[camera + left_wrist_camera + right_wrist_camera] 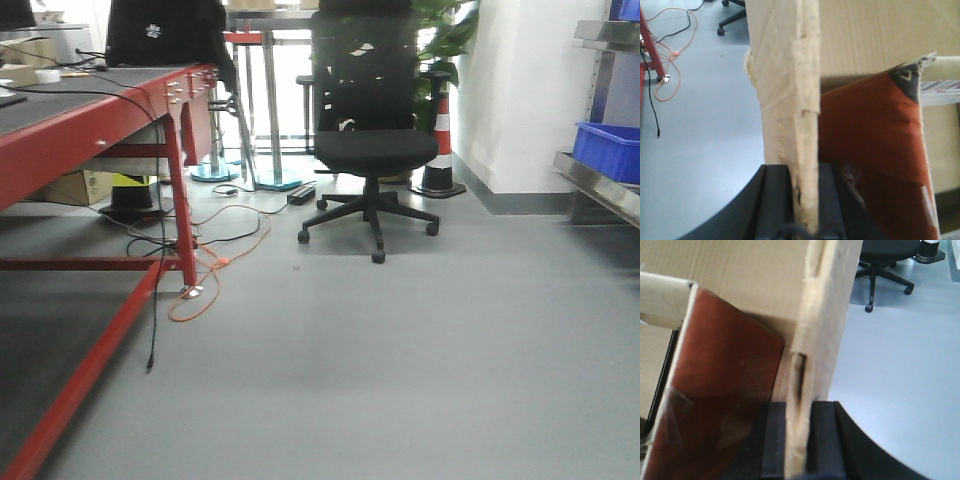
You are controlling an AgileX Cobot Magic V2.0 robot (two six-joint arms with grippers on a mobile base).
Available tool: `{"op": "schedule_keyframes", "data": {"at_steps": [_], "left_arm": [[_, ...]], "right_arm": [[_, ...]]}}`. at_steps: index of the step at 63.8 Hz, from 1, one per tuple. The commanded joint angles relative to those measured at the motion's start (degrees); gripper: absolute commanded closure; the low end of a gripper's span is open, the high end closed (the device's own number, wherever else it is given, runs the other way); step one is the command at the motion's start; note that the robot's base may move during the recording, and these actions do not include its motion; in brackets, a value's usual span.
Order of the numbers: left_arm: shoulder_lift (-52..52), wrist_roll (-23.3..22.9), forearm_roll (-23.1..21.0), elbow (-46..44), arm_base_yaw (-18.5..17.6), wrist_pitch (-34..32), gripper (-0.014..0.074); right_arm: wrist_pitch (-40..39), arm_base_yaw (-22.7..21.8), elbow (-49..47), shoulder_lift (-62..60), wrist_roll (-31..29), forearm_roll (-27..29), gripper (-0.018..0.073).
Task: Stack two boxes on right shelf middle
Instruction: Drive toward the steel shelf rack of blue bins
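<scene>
Grey floor (400,380), red tbl (100,135), shelf (600,190) rt.

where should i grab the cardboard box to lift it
Grip the box by its thin side walls, one per tool. Come edge-on so one finger goes inside and one outside, as the left tool and right tool do; each wall is flat and narrow enough to pinch.

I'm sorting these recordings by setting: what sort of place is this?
Probably a lab or workshop space rather than a home. A long red-framed workbench stands on one side, a black office chair sits in the open floor, and a steel shelf holds a blue plastic bin.
</scene>
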Motion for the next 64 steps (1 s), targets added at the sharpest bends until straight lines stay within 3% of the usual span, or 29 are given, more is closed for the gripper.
{"op": "schedule_keyframes", "data": {"at_steps": [1,64], "left_arm": [[-0.7,-0.1,0.0,-0.7,0.1,-3.5,0.0708],[-0.7,-0.1,0.0,-0.7,0.1,-3.5,0.0708]], "right_arm": [[-2.2,-0.3,-0.8,-0.8,-0.9,1.0,0.0712],[-2.2,-0.3,-0.8,-0.7,-0.9,1.0,0.0712]]}}
